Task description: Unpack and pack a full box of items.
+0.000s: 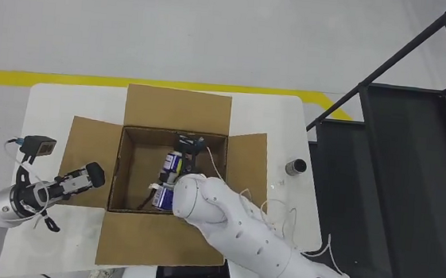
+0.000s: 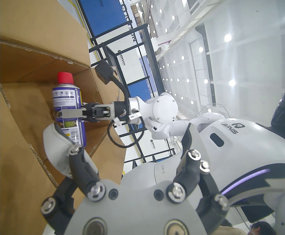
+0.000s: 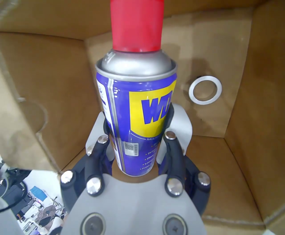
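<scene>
Spray can (image 3: 135, 111): yellow panel (image 3: 153, 111) with big blue letters, cut off by the can's curve. Small white print below it, too fine to read, plus a square code sticker (image 3: 131, 148). On the can's other side, a white info label (image 2: 65, 98) and a barcode (image 2: 70, 133), both unreadable. Behind, a blue board (image 2: 106, 17) and a white board (image 2: 127, 60) carry small lettering.

My arms (image 1: 254, 237) are glossy white and round-jointed; black cables (image 2: 122, 88) curve at one wrist; my right gripper (image 3: 139, 124) shows silver screws (image 3: 93, 185).
</scene>
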You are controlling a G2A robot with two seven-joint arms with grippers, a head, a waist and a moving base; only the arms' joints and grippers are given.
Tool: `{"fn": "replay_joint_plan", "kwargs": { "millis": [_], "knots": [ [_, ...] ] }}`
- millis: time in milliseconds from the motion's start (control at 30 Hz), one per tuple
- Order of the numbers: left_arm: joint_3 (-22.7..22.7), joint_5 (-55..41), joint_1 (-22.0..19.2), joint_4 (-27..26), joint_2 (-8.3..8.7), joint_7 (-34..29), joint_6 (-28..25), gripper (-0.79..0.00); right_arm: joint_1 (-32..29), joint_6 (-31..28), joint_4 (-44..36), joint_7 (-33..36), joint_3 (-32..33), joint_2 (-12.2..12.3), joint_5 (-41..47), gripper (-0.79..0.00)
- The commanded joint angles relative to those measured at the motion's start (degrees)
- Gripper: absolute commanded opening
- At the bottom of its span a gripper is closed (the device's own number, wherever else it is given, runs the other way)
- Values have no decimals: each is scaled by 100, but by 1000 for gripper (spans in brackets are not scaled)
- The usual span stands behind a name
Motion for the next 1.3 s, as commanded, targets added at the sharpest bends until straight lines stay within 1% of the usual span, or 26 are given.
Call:
{"fn": "replay_joint_plan", "kwargs": {
  "millis": [0,133,267,333,500,667,700,767,867,1033,1133,1200,1267],
  "knots": [
    [0,0,0,0,0,0,0,0,-228,0,-458,-1,94,83,-187,-785],
    [0,0,0,0,0,0,0,0,-546,-55,-1152,53,270,237,-450,-785],
    [0,0,0,0,0,0,0,0,-841,-242,-1853,222,671,390,-708,-785],
    [0,0,0,0,0,0,0,0,-1075,-441,-2201,147,917,458,-788,-785],
    [0,0,0,0,0,0,0,0,-1927,-1046,-3007,-575,1560,592,-805,-785],
    [0,0,0,0,0,0,0,0,-2965,-1726,-3697,-1633,2006,701,-917,-785],
    [0,0,0,0,0,0,0,0,-3132,-1919,-3699,-1882,2063,718,-953,-785],
    [0,0,0,0,0,0,0,0,-3469,-2122,-3699,-2394,2155,736,-925,-785],
    [0,0,0,0,0,0,0,0,-3881,-2334,-3699,-2901,2351,761,-849,-785],
    [0,0,0,0,0,0,0,0,-4398,-2687,-3699,-3370,2662,794,-541,-785],
    [0,0,0,0,0,0,0,0,-4667,-3192,-3699,-3589,2907,823,-214,-785],
    [0,0,0,0,0,0,0,0,-4777,-3570,-3699,-3619,3045,844,2,-785],
    [0,0,0,0,0,0,0,0,-4777,-3570,-3699,-3619,3045,844,2,-785]
  ]
}}
